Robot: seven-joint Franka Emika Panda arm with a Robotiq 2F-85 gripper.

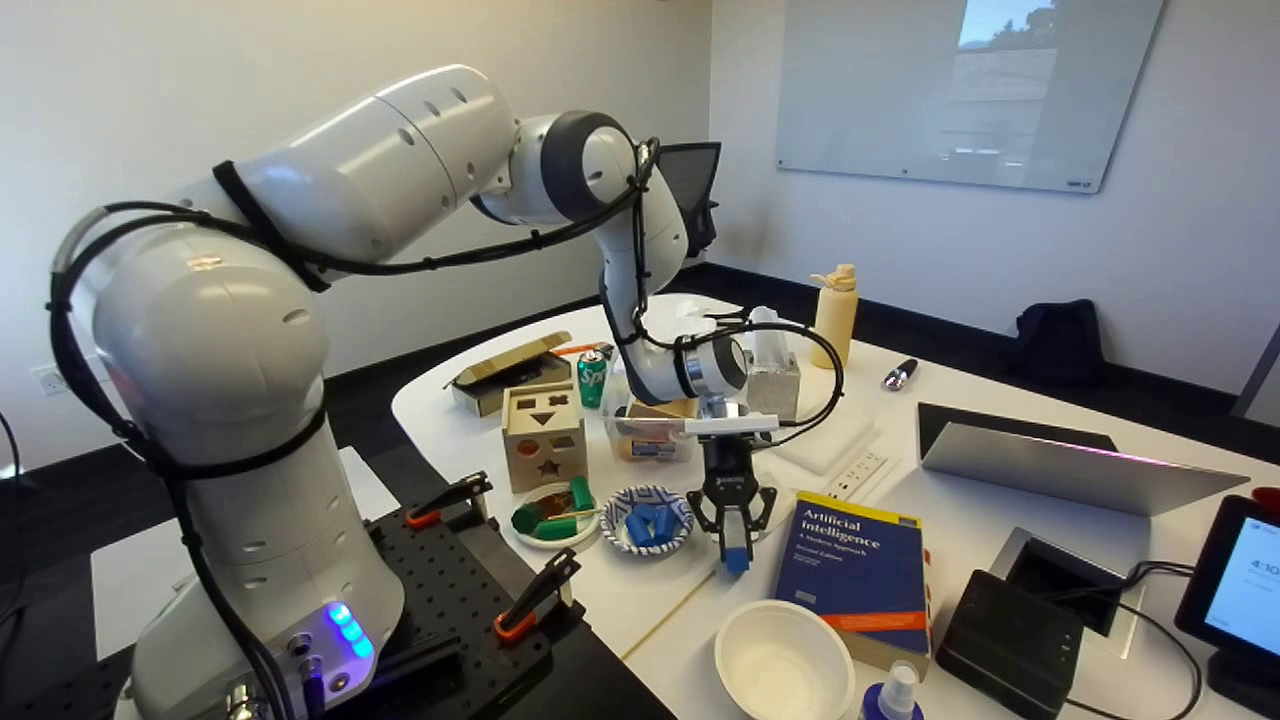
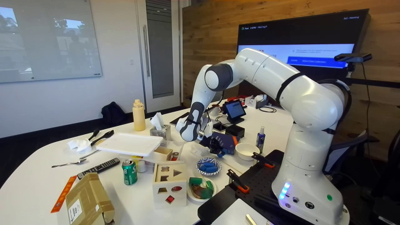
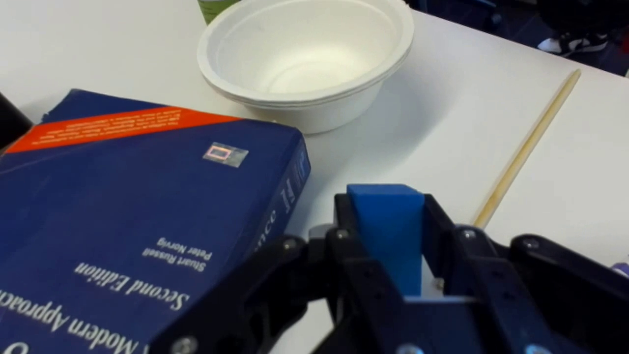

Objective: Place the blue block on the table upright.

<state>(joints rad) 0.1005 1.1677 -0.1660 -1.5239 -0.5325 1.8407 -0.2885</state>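
The blue block is held between the fingertips of my gripper in both exterior views, where the block juts out from the fingers. In the wrist view the block is clamped between both black fingers of the gripper, its end face a little past the fingertips. Its long side runs along the fingers. The gripper is over the white table, between the blue book and a thin wooden stick. I cannot tell whether the block touches the table.
The blue book lies close beside the gripper. White bowls stand beyond it. The wooden stick lies on the other side. A patterned dish with blue pieces, a plate of green pieces and a wooden shape box stand nearby.
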